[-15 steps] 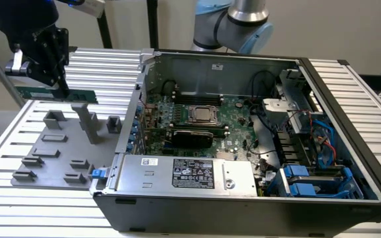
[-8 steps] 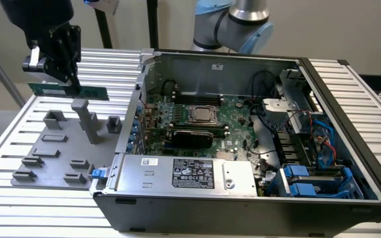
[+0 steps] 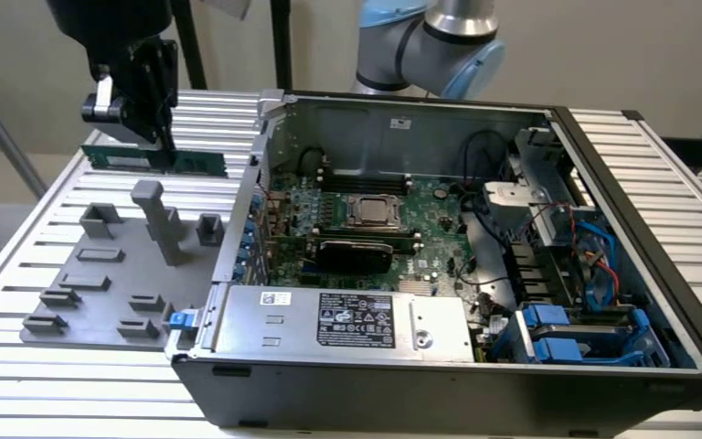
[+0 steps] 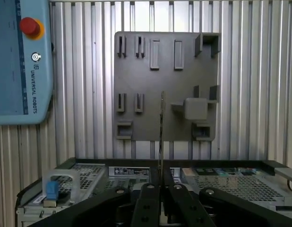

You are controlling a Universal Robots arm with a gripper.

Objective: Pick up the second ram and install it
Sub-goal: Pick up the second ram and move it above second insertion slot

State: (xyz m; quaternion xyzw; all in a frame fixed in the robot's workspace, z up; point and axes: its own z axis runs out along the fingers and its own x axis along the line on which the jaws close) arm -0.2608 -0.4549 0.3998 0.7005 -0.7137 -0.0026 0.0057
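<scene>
**A:** What is the gripper (image 3: 160, 144) doing right now?

**B:** It is clenching the green memory stick (image 3: 193, 163) between its two fingers. It is pinching the stick by the upper edge, roughly at mid-length.

**A:** And where is the stick sitting?

**B:** It is hanging in the air outside the computer case (image 3: 449, 402), off to the exterior view's left of it. It is lying level, long side flat, chips facing the camera. Below it the grey plate (image 3: 95, 293) is resting on the ribbed metal table (image 3: 58, 402), and the plate's tall post (image 3: 156, 219) is standing just under the stick.

**A:** Is the stick touching that post?

**B:** No, they are standing apart.

**A:** What is the wrist view giving you?

**B:** It is showing the stick edge-on, as a thin line running out from the fingertips over the middle of the plate, between the small slots and a block. A blue control pendant (image 4: 18, 71) with a red button (image 4: 29, 26) is lying on the table beside the plate.

**A:** And the case?

**B:** It is lying open on its side, with the green main board (image 3: 437, 206) facing up. The arm (image 3: 442, 41) is rising behind it.
</scene>
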